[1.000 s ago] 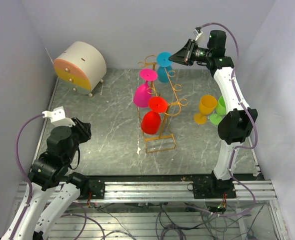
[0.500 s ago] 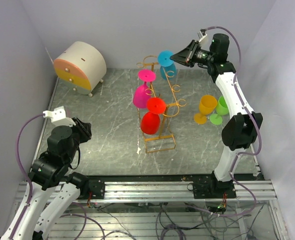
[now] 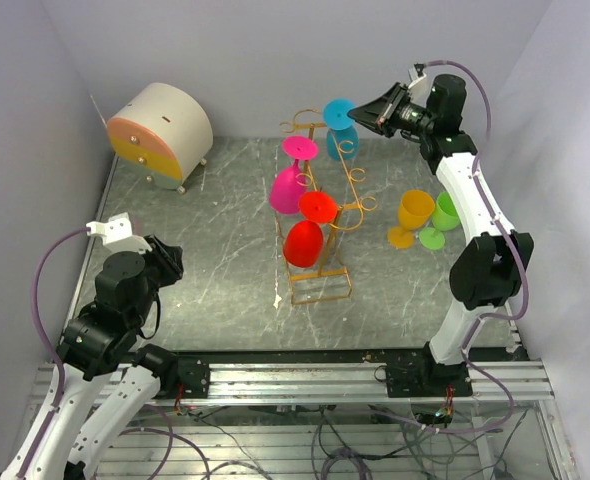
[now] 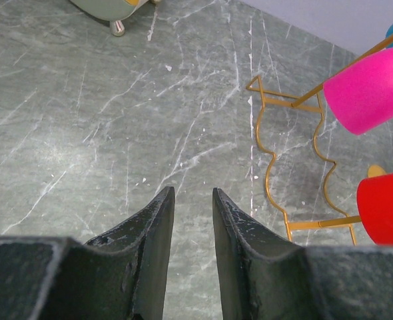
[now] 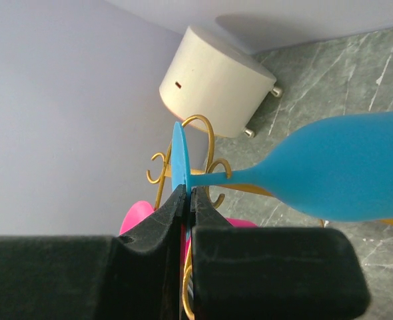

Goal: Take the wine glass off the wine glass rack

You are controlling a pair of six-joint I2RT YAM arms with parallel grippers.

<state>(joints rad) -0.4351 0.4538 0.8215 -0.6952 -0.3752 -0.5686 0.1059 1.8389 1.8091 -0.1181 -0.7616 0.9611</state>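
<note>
the right gripper (image 3: 356,116) is up at the far top end of the wine glass rack (image 3: 358,180), its fingers pressed nearly together on the rim of the foot of the blue wine glass (image 3: 341,140). in the right wrist view the thin blue disc stands edge-on between the two pads (image 5: 173,207), pinched at its lower rim only. the stem leaves the disc at a right angle to the fingers, with the bowl (image 5: 343,173) swelling out to the right. so the glass's long axis lies across the grip, not along it, and most of its weight sits well out to one side of the pinch.

the stem passes close in front of the gold curls at the rack's top. i cannot tell whether it rests in a hook or is already free of it. to my eye the coming move depends on sliding the stem out along the open side of that curl while the foot stays flat between the pads, since a rim hold like this could let the glass swing.

the pink glass (image 3: 287,188) and red glass (image 3: 302,243) hang lower on the rack. the left gripper (image 4: 191,193) is well apart over the near-left table (image 3: 205,260), fingers parted by a narrow gap and holding nothing, so the right arm is the one placed for this.
</note>
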